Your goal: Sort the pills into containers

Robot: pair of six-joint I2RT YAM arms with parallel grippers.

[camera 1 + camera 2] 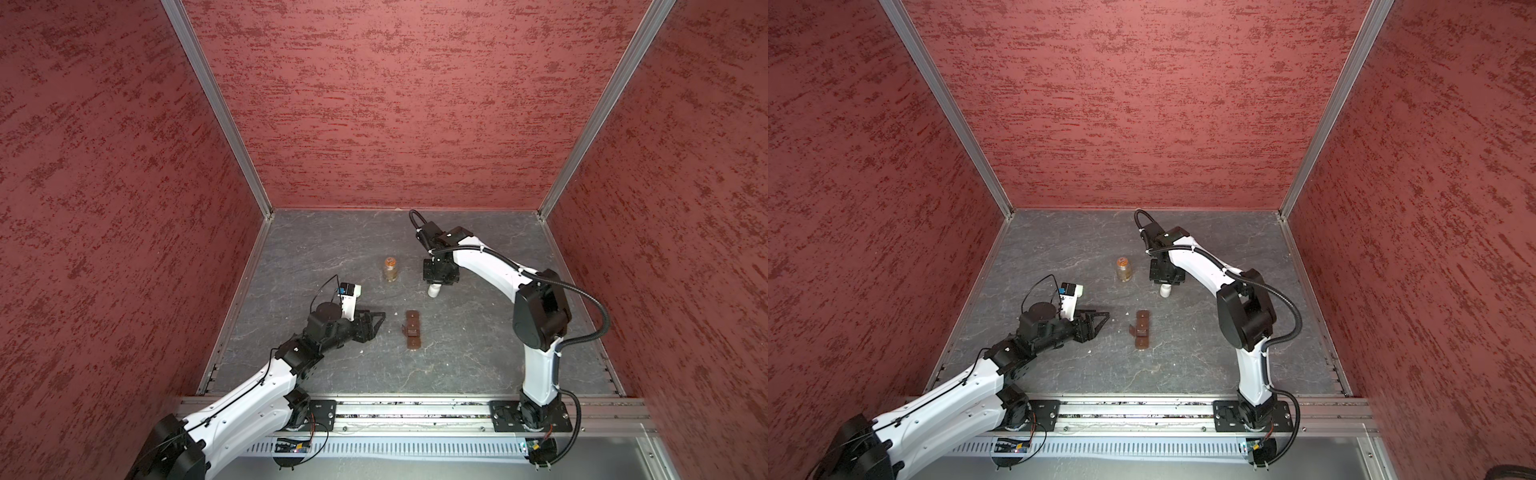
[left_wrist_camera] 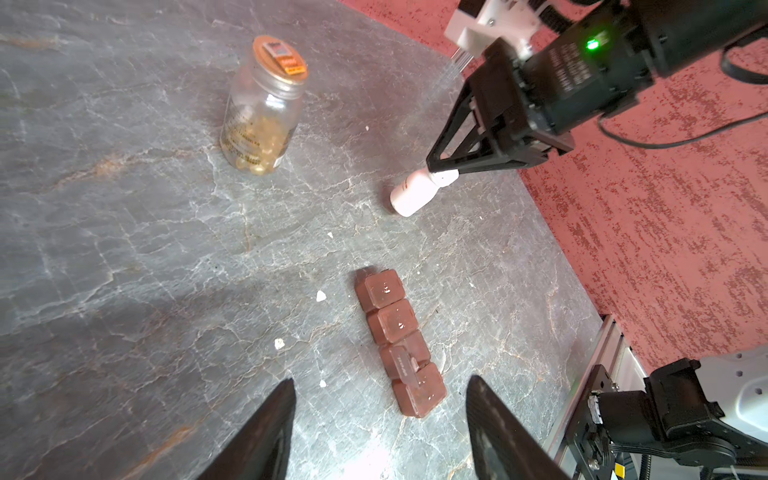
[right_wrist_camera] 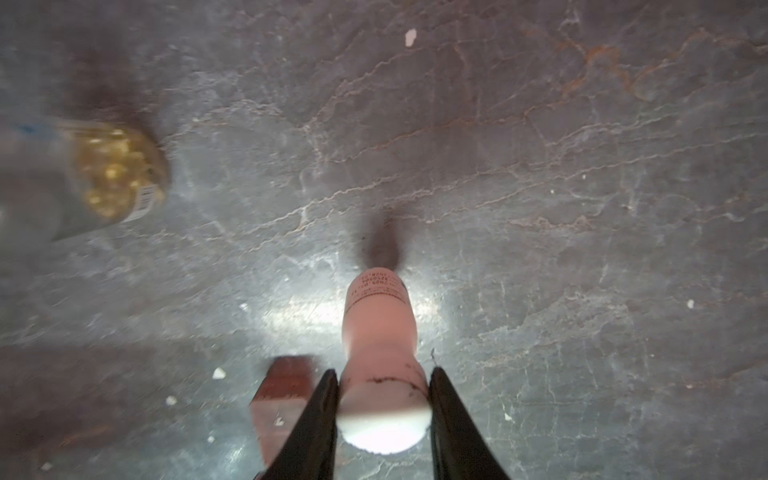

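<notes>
The containers are the cells of a long brown box lying mid-table, one lid flap raised. Tiny whitish pills lie scattered on the stone around it. My left gripper is open and empty, low and left of the box. Behind the box, my right gripper is shut on the cap end of a small white bottle, which hangs tilted, base near the table.
A clear jar with yellow capsules and an orange lid stands upright, left of the white bottle. Red walls enclose the grey stone table on three sides. A metal rail runs along the front edge.
</notes>
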